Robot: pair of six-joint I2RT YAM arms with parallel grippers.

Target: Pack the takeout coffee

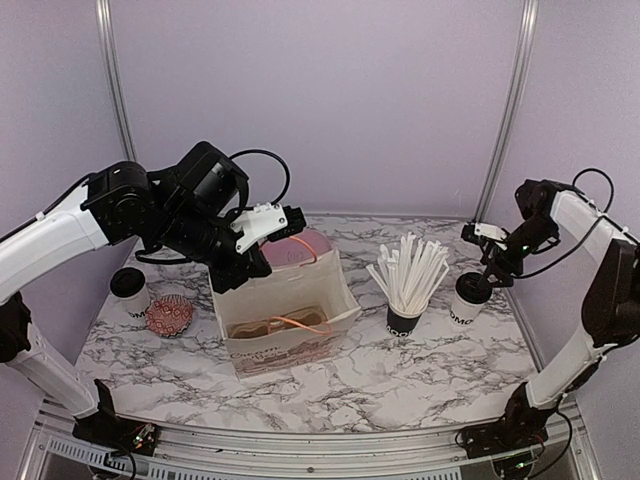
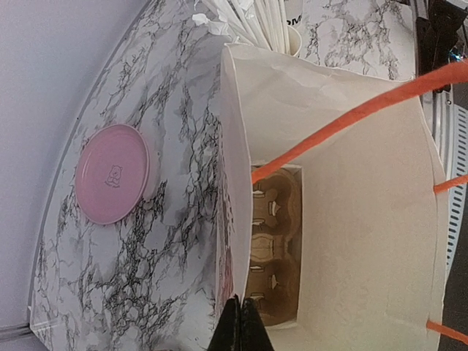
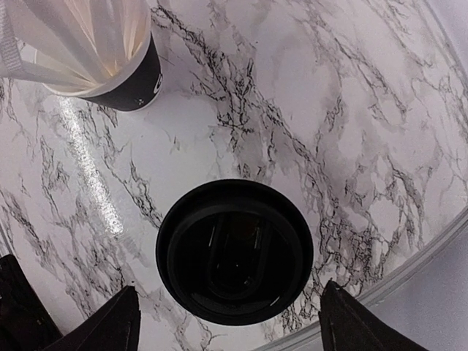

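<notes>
One takeout coffee cup (image 1: 466,298), white with a black lid, stands at the right of the table. My right gripper (image 1: 487,272) hovers just above it, open. In the right wrist view the black lid (image 3: 234,251) lies between and beyond my spread fingertips (image 3: 110,325). A second takeout cup (image 1: 130,292) stands at the far left. My left gripper (image 1: 241,272) is shut on the back-left rim of the white paper bag (image 1: 290,300), which stands open. In the left wrist view my left gripper (image 2: 239,318) pinches the bag wall (image 2: 234,168). A cardboard cup carrier (image 2: 274,248) lies in the bag's bottom.
A black cup of white straws (image 1: 405,300) stands between the bag and the right cup; it also shows in the right wrist view (image 3: 110,66). A pink-lidded container (image 2: 113,173) sits behind the bag. A red-and-white patterned item (image 1: 170,316) lies by the left cup. Orange bag handles (image 2: 351,117) cross the opening.
</notes>
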